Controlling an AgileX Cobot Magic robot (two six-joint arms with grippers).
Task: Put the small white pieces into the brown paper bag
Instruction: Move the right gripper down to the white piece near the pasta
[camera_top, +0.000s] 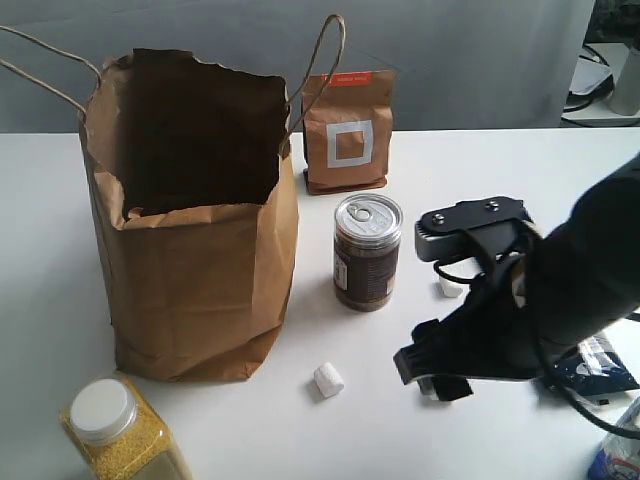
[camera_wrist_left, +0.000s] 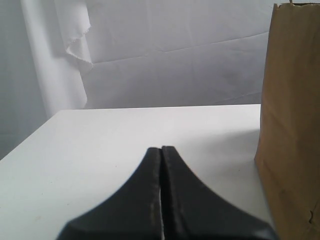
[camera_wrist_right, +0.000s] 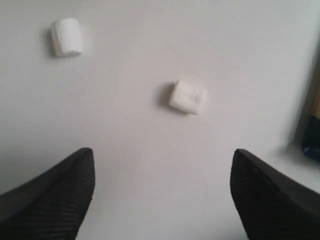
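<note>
The brown paper bag stands open on the left of the white table, and its side shows in the left wrist view. One small white piece lies in front of the can. Another peeks out behind my right arm. My right gripper hovers low over the table, open and empty. Its wrist view shows two white pieces, one just ahead of the gap between the open fingers and one farther off. My left gripper is shut on nothing, beside the bag, and is out of the exterior view.
A brown can with a pull-tab lid stands right of the bag. A small brown pouch with a white square label is behind it. A jar of yellow grains with a white lid sits front left. A blue packet lies at the right.
</note>
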